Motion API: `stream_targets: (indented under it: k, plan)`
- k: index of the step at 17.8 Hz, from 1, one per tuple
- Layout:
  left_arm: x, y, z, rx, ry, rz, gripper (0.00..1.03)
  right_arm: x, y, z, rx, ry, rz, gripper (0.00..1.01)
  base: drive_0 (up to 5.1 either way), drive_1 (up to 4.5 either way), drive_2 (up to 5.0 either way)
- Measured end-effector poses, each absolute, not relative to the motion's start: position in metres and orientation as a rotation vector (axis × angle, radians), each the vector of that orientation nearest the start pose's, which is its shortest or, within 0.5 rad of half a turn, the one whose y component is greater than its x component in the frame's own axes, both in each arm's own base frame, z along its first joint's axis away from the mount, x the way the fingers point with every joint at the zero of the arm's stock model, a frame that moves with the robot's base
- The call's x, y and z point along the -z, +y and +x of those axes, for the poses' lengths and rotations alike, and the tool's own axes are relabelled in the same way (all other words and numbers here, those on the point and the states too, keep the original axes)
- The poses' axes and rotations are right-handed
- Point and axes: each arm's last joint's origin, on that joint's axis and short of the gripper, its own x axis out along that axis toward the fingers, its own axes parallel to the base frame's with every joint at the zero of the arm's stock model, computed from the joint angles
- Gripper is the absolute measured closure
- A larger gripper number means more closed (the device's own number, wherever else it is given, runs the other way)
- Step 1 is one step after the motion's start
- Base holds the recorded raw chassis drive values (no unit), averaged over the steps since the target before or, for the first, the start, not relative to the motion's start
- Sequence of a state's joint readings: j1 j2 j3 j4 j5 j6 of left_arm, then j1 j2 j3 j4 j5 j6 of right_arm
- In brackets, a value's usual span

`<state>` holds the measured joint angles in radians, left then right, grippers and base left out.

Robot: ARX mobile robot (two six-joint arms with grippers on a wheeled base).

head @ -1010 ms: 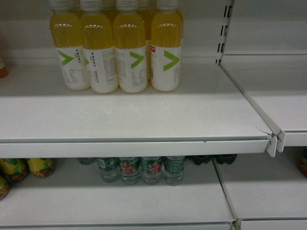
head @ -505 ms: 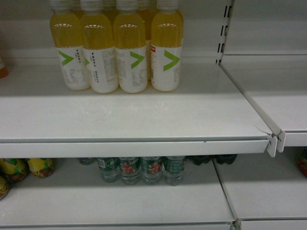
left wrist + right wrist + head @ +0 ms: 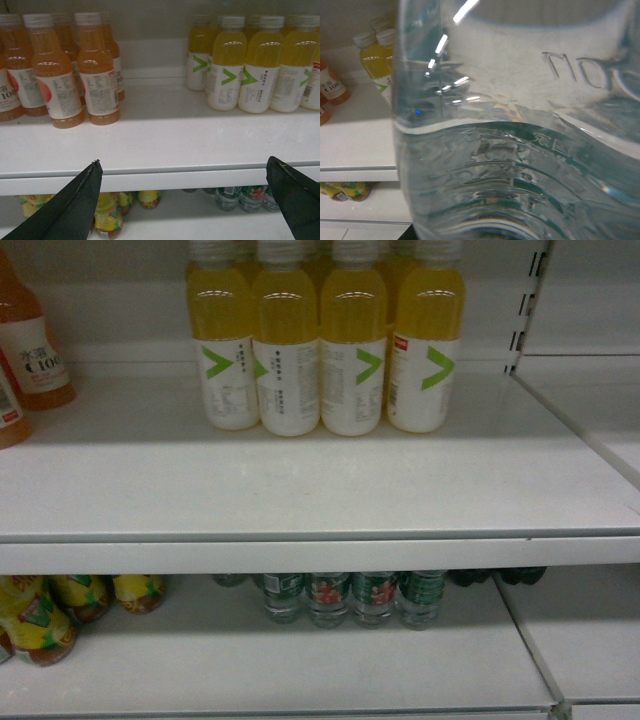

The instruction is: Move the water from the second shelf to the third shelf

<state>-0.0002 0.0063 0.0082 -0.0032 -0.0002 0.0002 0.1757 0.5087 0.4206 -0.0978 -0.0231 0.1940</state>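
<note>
A clear ribbed water bottle with a green label fills the right wrist view, off any shelf and right against the camera. My right gripper is shut on it, its fingers hidden behind the bottle. More water bottles stand in a row at the back of the lower shelf, also seen in the left wrist view as water bottles. My left gripper is open and holds nothing, in front of the upper shelf's edge. Neither gripper shows in the head view.
Yellow drink bottles with white labels stand at the back of the upper shelf. Orange drink bottles stand to their left. Yellow-labelled bottles sit at the lower left. A shelf upright divides off the bay on the right.
The head view has swung left: the shelf contents now sit further right in the picture, and the orange bottles have come into view at the left edge.
</note>
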Motion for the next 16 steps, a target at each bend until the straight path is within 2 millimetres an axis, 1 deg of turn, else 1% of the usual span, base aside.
stream_targets:
  k: [9,16]
  plan:
    - [-0.1655,0.0,0.0976,0.0,0.001,0.0,0.05,-0.2527,0.0242,0.1316,-0.184,0.201,0.179,0.58,-4.7,2.31,2.3]
    - [-0.1655,0.0,0.0976,0.0,0.001,0.0,0.05,-0.2525,0.0242,0.1316,-0.183,0.203,0.179,0.58,-4.8,1.34,3.6]
